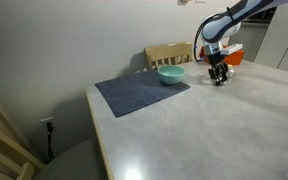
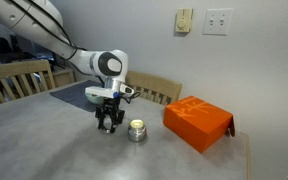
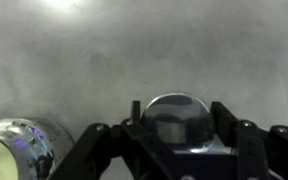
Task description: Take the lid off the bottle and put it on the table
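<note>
In the wrist view my gripper (image 3: 177, 107) is opening around the lid (image 3: 178, 122), which looks here like a small round clear-grey dome, with a finger on each side of it. The gripper is letting go of the lid on the table (image 3: 104, 50). The bottle (image 3: 14, 150) stands open at the lower left, with a shiny rim and a yellowish inside. In an exterior view the gripper (image 2: 109, 123) is just beside the bottle (image 2: 137, 130), apart from it. In an exterior view the gripper (image 1: 218, 73) partly hides the bottle and the lid.
An orange box (image 2: 197, 122) lies close beyond the bottle and also shows behind the gripper (image 1: 232, 57). A teal bowl (image 1: 171, 75) stands on a dark placemat (image 1: 134, 95). Wooden chairs (image 2: 154, 88) stand at the table's edges (image 1: 96, 130).
</note>
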{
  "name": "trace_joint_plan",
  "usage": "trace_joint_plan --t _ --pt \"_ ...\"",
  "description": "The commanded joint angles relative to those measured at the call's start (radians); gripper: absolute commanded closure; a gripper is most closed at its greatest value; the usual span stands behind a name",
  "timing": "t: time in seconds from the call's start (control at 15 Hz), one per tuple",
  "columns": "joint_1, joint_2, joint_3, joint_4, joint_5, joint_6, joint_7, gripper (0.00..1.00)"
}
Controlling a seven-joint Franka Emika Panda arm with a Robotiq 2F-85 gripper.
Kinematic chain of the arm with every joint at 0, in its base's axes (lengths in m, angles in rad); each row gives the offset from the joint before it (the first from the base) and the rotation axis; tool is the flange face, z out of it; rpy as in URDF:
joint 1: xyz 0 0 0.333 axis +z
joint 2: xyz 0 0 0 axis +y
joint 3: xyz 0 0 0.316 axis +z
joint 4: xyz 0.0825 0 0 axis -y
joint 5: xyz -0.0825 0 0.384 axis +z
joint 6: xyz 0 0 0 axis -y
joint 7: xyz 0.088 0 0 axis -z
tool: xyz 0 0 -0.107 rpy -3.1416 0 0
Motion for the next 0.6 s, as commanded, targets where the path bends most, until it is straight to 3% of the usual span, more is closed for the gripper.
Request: trace_joint_plan --t 0.0,0.27,0.53 --pt "0.005 0.031 0.007 0.018 -0.004 0.075 0.021 0.02" --pt "0.004 -0.007 0.005 -0.021 -0.002 0.139 0.027 0.0" --pt "0.066 -0.096 -0.036 -0.114 -0.079 0.174 0.085 0.0"
